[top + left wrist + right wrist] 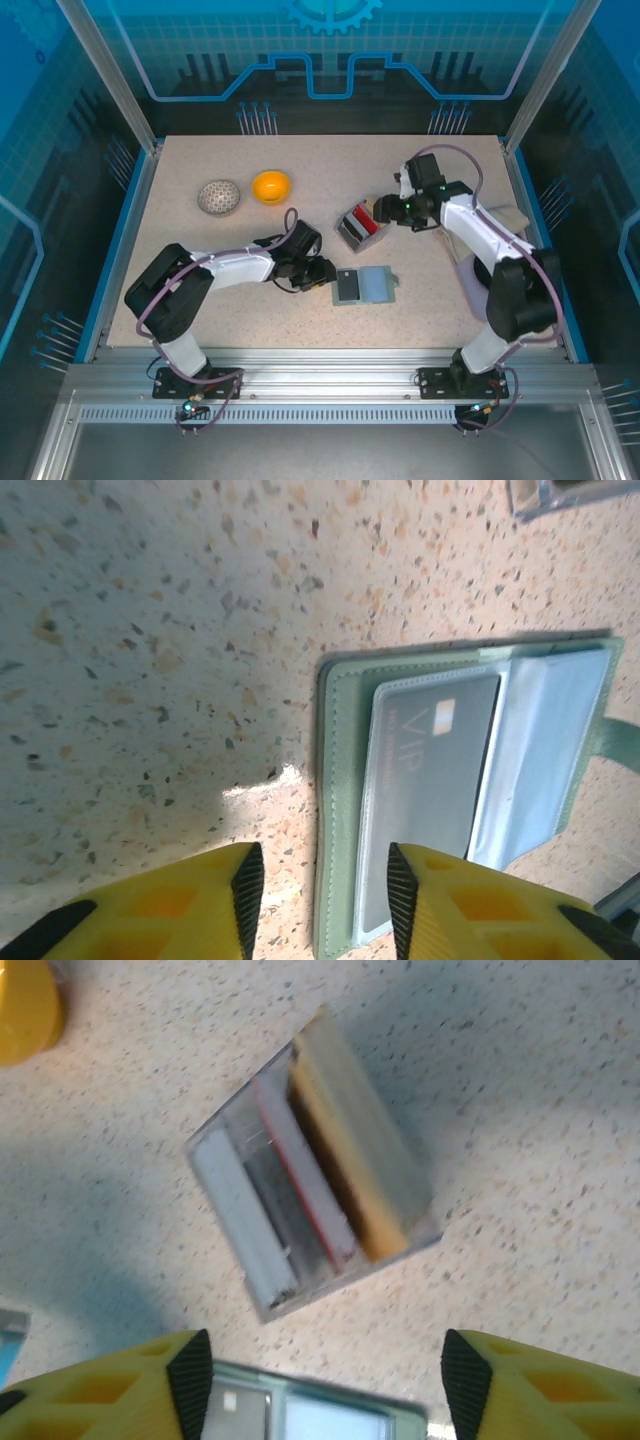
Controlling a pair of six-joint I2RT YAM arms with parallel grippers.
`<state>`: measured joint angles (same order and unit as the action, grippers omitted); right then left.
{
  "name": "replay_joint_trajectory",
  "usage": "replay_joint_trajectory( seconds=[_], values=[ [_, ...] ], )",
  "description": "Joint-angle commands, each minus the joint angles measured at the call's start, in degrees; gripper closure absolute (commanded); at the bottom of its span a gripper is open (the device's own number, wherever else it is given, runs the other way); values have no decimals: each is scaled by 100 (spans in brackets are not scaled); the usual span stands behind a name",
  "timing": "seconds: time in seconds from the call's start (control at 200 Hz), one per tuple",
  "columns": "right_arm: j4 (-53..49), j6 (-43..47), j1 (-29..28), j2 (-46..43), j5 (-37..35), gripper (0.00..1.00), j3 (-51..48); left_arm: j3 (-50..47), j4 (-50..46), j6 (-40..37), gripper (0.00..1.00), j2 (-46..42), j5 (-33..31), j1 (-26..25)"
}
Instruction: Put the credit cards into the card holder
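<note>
The card holder (376, 286) lies open on the table, grey-green with pale blue pockets. A grey credit card (430, 780) marked VIP sits in its left pocket. My left gripper (322, 895) is open just above the holder's left edge (340, 810), its yellow fingers astride that edge without pinching it. More credit cards stand on edge in a small clear box (310, 1190): a tan one (340, 1160), a red-edged one (300, 1175) and a white one (240, 1210). My right gripper (327, 1380) hangs open and empty by the right side of the box (358, 225).
A yellow bowl (271, 185) and a speckled grey bowl (219, 197) sit at the back left. A tan object (515, 222) lies by the right edge behind my right arm. Blue rails border the table on both sides.
</note>
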<state>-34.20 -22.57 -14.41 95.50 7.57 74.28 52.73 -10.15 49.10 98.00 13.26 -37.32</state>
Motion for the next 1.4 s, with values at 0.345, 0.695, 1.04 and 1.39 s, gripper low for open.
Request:
replay_joint_trajectory(
  seconds=[0.345,0.695,1.04,1.39],
  values=[
    [-422,234,473,2158,2056,30,1882,1079,357,435,46,681,623,889],
    [-250,34,437,1500,2687,34,990,2018,26,488,41,1496,721,1104],
    [-1139,625,161,1185,557,34,1349,2425,-138,454,47,1913,753,1104],
    [-1487,1214,-431,1166,-774,34,1694,2564,-124,494,49,2305,874,1106]
  ],
)
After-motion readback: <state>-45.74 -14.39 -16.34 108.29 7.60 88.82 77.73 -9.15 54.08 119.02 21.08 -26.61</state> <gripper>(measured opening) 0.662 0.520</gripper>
